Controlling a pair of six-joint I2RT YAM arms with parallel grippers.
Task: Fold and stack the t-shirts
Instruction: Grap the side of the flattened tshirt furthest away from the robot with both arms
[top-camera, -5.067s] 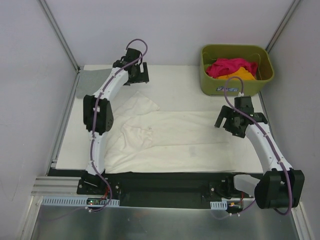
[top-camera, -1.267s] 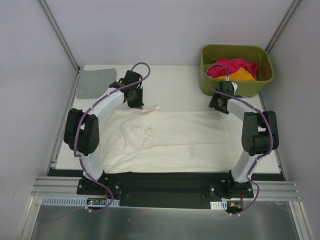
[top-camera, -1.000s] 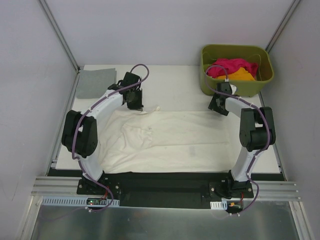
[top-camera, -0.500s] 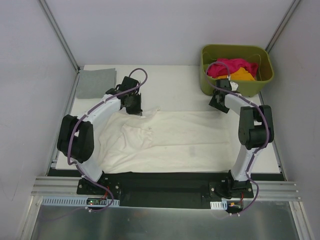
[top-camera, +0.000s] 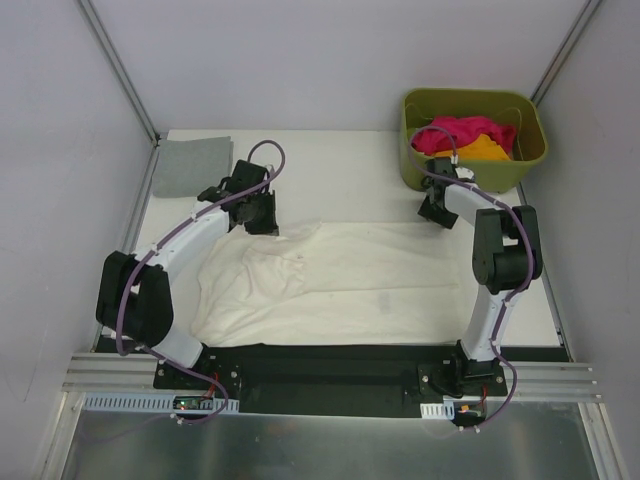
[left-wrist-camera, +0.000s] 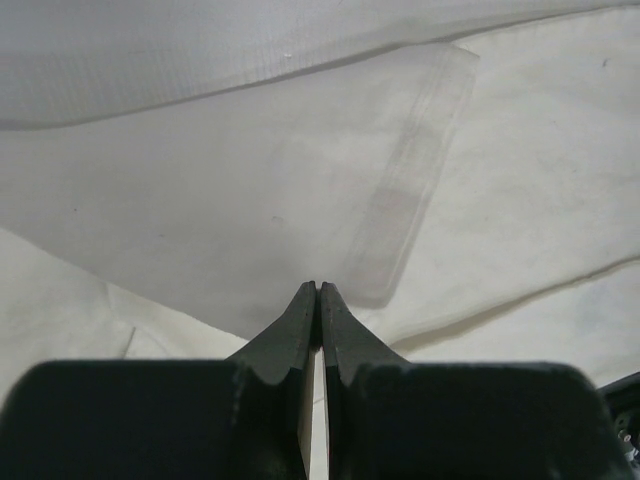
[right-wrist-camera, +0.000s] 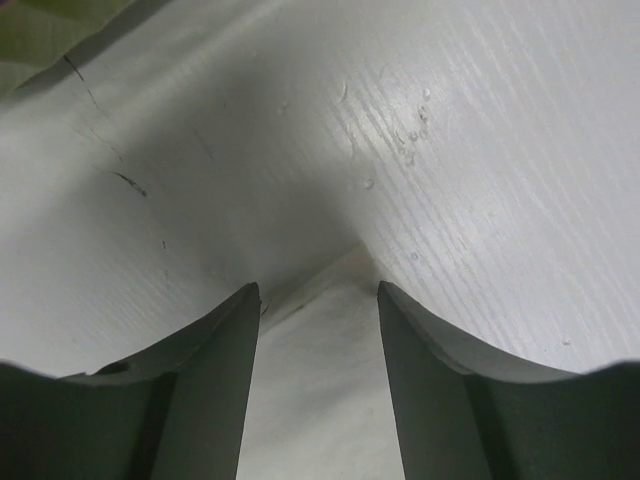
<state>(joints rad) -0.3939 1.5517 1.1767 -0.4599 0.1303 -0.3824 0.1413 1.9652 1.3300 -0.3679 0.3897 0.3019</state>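
A large cream-white t-shirt (top-camera: 350, 285) lies spread across the table. My left gripper (top-camera: 262, 215) (left-wrist-camera: 318, 290) is at its back left edge, shut on that edge. In the left wrist view the cloth edges run up toward the closed tips. My right gripper (top-camera: 437, 212) (right-wrist-camera: 318, 290) is open at the shirt's back right corner. That cloth corner (right-wrist-camera: 325, 380) lies between the two fingers. A folded grey t-shirt (top-camera: 190, 165) lies at the back left. Magenta-pink (top-camera: 465, 132) and orange (top-camera: 490, 148) t-shirts sit in the basket.
The olive-green basket (top-camera: 500, 175) stands at the back right, just behind my right gripper. The hem of the shirt's sleeve lies on the shirt beyond the left fingertips. Metal frame posts and white walls border the table on the left, right and back.
My left gripper has moved nearer, and the shirt's left side has shifted with it. My right jaws have narrowed around the back right corner.
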